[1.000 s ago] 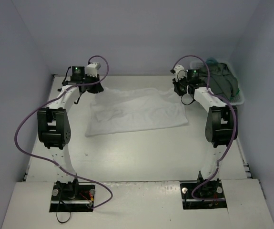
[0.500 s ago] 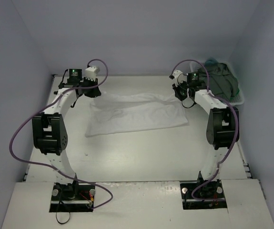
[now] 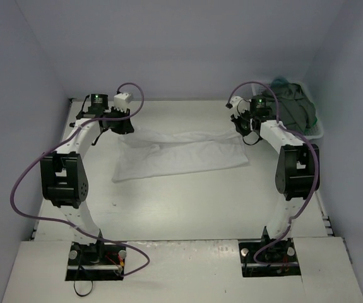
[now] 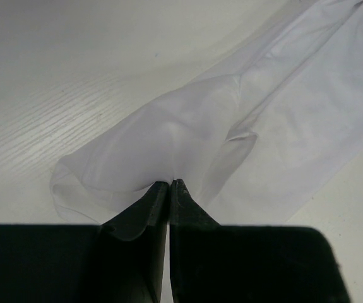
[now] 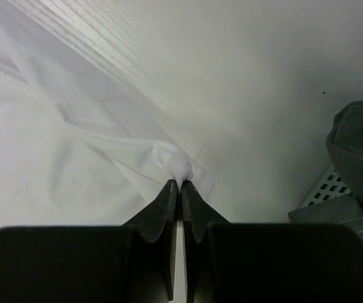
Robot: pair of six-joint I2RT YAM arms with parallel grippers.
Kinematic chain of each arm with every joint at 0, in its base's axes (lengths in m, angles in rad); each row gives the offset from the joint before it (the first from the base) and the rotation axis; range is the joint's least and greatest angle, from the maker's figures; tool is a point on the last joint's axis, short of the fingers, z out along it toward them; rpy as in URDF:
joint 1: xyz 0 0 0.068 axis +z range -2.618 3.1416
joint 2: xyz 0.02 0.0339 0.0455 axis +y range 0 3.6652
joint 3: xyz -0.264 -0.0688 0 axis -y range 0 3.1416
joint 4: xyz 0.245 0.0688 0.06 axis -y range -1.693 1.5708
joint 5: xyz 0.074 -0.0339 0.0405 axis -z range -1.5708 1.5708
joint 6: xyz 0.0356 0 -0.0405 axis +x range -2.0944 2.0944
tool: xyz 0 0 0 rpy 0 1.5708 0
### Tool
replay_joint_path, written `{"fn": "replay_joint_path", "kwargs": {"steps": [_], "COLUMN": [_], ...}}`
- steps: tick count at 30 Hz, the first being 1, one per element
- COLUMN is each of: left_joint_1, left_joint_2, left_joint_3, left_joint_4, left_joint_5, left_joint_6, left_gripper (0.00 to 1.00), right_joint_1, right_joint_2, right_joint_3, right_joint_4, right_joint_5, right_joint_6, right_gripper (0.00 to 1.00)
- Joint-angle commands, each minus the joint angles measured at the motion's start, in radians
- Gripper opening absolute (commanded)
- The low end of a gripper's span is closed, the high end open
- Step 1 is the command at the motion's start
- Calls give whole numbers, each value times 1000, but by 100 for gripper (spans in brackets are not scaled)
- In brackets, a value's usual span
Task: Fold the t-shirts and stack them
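A white t-shirt (image 3: pixel 181 154) lies spread across the middle of the table, its far edge drawn up toward both grippers. My left gripper (image 3: pixel 122 127) is shut on the shirt's far left corner; in the left wrist view the thin white cloth (image 4: pixel 187 132) bunches at the closed fingertips (image 4: pixel 159 192). At the far right corner my right gripper (image 3: pixel 242 128) is shut on a pinch of the same white cloth (image 5: pixel 175 161). A dark grey t-shirt (image 3: pixel 293 108) is heaped in the basket at the back right, with a bit of teal cloth (image 3: pixel 281 80) behind it.
The white lattice basket (image 3: pixel 320 131) stands against the right wall at the table's far right; its corner (image 5: pixel 326 186) and the grey cloth (image 5: pixel 358 145) show in the right wrist view. Purple cables loop from both arms. Walls close in on three sides.
Both grippers have carried the shirt's far edge slightly toward the near side of the table. The white cloth has gone from a rumpled spread to a flatter, stretched strip.
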Motion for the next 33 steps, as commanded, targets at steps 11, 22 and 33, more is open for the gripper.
{"fn": "replay_joint_path", "kwargs": {"steps": [11, 22, 33], "left_joint_1": [6, 8, 8], "left_joint_2": [-156, -230, -247], "left_joint_3": [-39, -129, -168], "left_joint_4": [-15, -38, -141], "left_joint_5": [38, 56, 70], "left_joint_6": [43, 78, 170], "left_gripper": [0, 0, 0], "right_joint_1": [-22, -22, -15], "right_joint_2": [-125, -128, -134], "right_joint_3": [-47, -62, -68], "right_joint_4": [-36, -68, -158], "right_joint_5": [7, -7, -27], "right_joint_6": [-48, -60, -101], "right_gripper": [0, 0, 0]}}
